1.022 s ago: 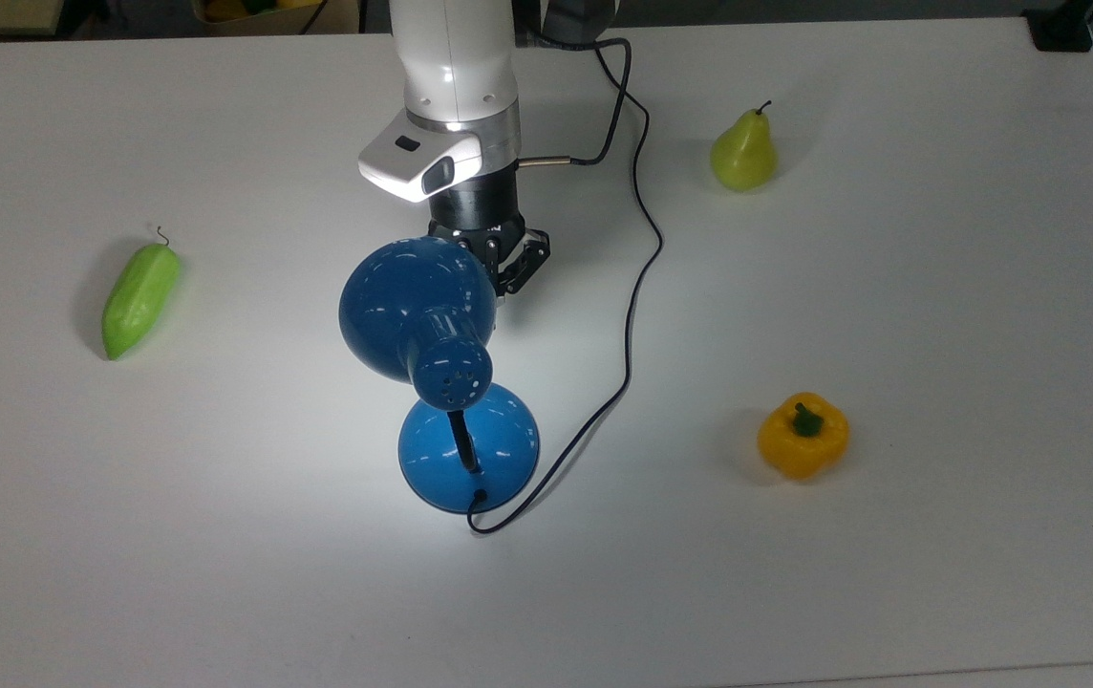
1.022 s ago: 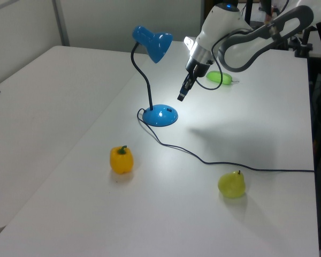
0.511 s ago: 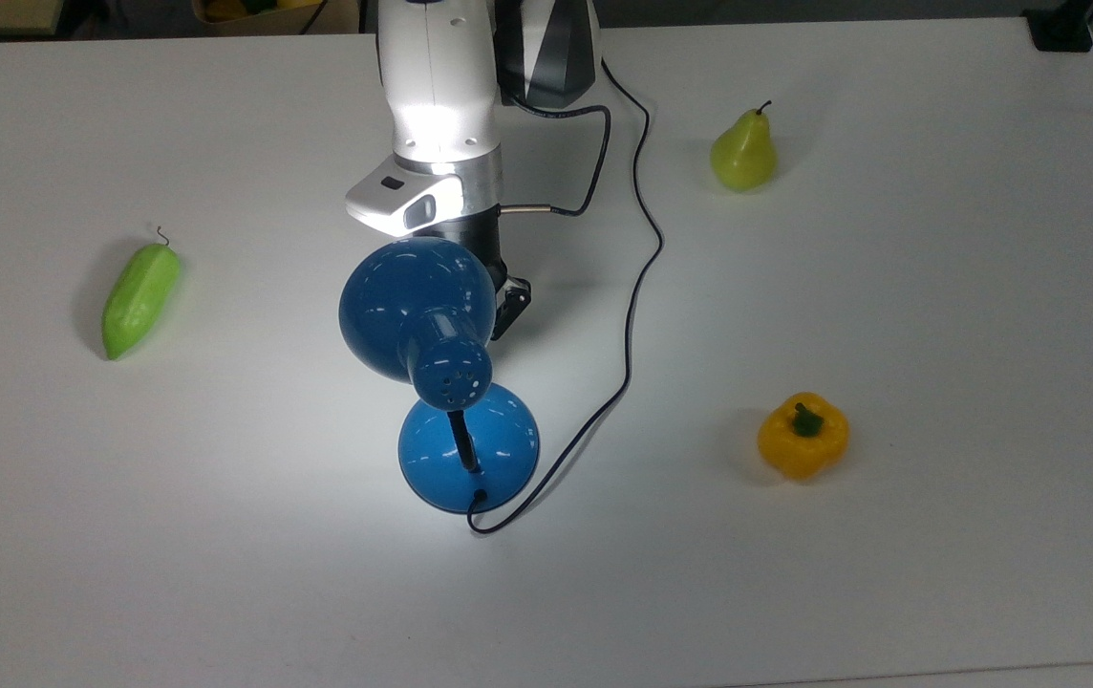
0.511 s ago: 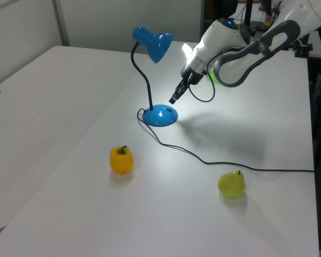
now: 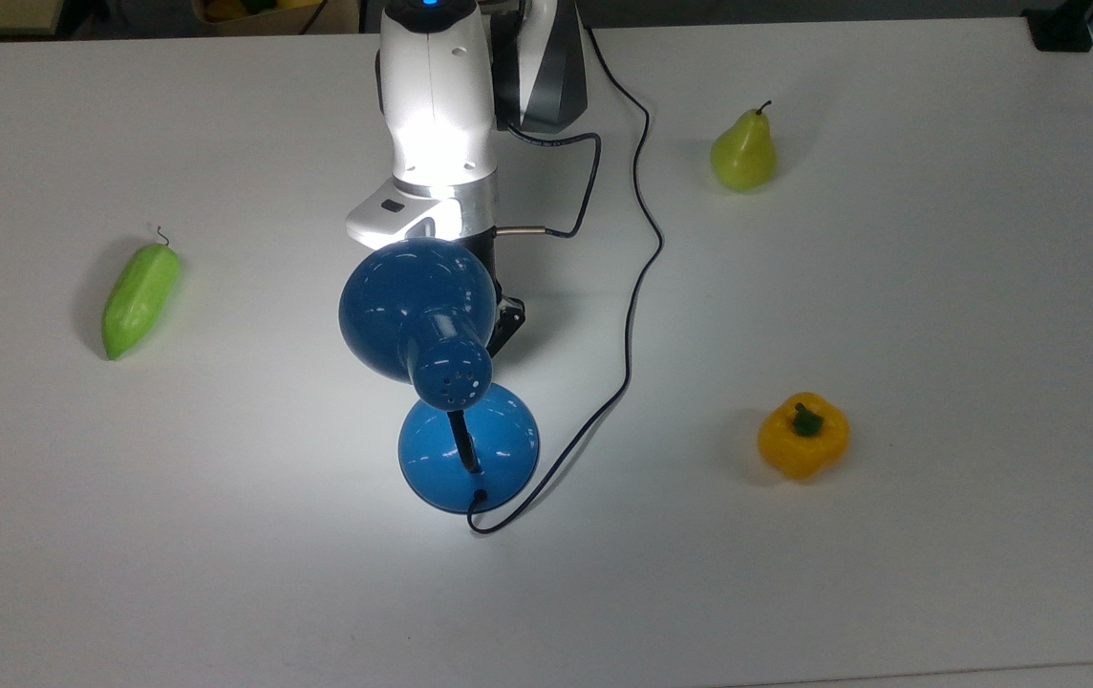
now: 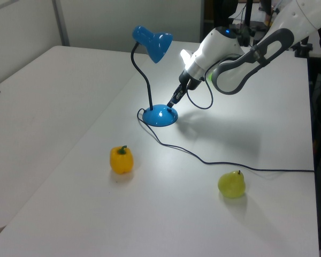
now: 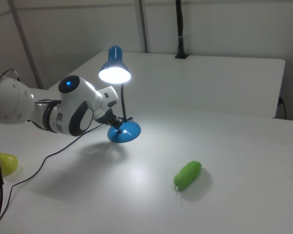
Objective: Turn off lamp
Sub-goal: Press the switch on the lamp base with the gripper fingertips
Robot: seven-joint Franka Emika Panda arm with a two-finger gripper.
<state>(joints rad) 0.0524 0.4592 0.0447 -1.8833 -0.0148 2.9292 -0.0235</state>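
Note:
The blue lamp is lit: its dome shade [image 5: 416,300] [image 7: 115,72] glows and throws a bright pool onto the white table [image 5: 938,315]. Its black neck [image 6: 145,80] rises from the round blue base [image 5: 468,449] [image 6: 159,116]. A thin black cord [image 5: 640,277] leaves the base and runs to the table's far edge. My gripper [image 6: 172,101] is shut and slants down, its tip just above the base's rim at the left view's right. In the top view the shade covers most of the gripper [image 5: 506,321]. In the right view the gripper [image 7: 122,121] sits at the base beside the neck.
A green pear [image 5: 743,153] [image 6: 231,183] stands at the top view's upper right. A yellow bell pepper [image 5: 803,435] [image 6: 121,159] lies at the top view's right, and a green pod-shaped vegetable [image 5: 139,298] [image 7: 187,175] at the top view's left.
My arm has moved toward the lamp and lower. The gripper has slid under the shade in the top view and reached the base's rim. The lamp stays lit.

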